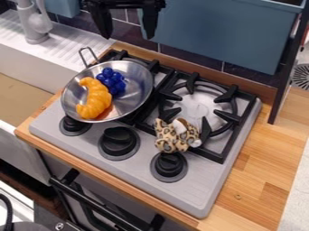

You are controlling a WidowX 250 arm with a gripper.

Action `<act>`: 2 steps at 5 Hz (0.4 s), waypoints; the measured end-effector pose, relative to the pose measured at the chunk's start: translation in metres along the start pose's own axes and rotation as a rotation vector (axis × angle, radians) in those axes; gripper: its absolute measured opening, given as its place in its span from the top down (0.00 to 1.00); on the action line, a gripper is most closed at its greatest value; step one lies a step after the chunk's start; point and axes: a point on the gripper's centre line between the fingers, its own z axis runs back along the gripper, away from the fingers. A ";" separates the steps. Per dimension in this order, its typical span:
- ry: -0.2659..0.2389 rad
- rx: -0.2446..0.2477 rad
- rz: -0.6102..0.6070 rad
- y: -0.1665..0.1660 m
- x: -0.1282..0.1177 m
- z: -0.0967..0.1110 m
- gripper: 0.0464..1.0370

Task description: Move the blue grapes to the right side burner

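The black gripper [128, 36] is hanging at the top of the camera view, above and beyond the back of the stove [129, 169], and its jaws are standing wide apart with nothing between them. The blue grapes [110, 80] are lying inside a silver metal pan [136, 97], toward its back, right against an orange toy croissant [93, 98] that is curving along the pan's left part. The pan is sitting over the left side of the stove, its wire handle [89, 56] pointing toward the back. The right side burner [199, 110] is carrying no pan; a leopard-print plush toy [175, 135] is resting at its front left, by the grate, just behind the rightmost knob [169, 164]. Two more black knobs are lining the front, and the wooden counter [265, 158] is surrounding the stove. A grey faucet [36, 25] is standing at the upper left.
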 end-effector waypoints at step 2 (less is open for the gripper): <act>0.023 -0.012 0.001 0.013 -0.004 -0.020 0.04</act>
